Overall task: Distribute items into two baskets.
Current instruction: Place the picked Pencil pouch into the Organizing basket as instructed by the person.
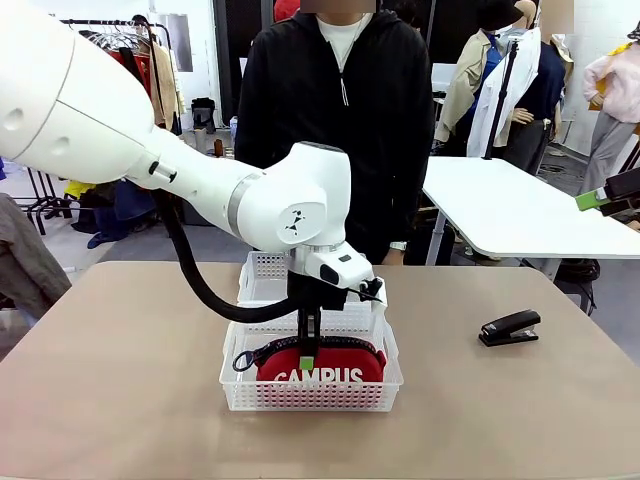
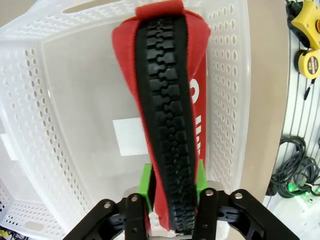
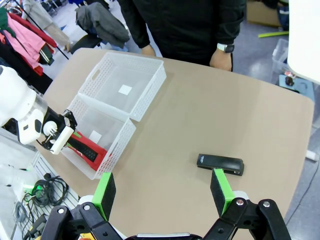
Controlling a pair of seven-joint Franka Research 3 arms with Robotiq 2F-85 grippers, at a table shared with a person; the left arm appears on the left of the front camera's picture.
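Now | left tool (image 1: 307, 361) pinches pouch (image 1: 340, 366), zipper up, long axis along near basket (image 1: 310, 398) length | right tool (image 3: 162, 192) released

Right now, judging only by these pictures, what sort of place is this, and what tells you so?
Probably a robotics lab or workshop sharing space with clothing: a white robot arm works at the table, a clothes rack stands behind, and tape measures and cables show beyond its edge.
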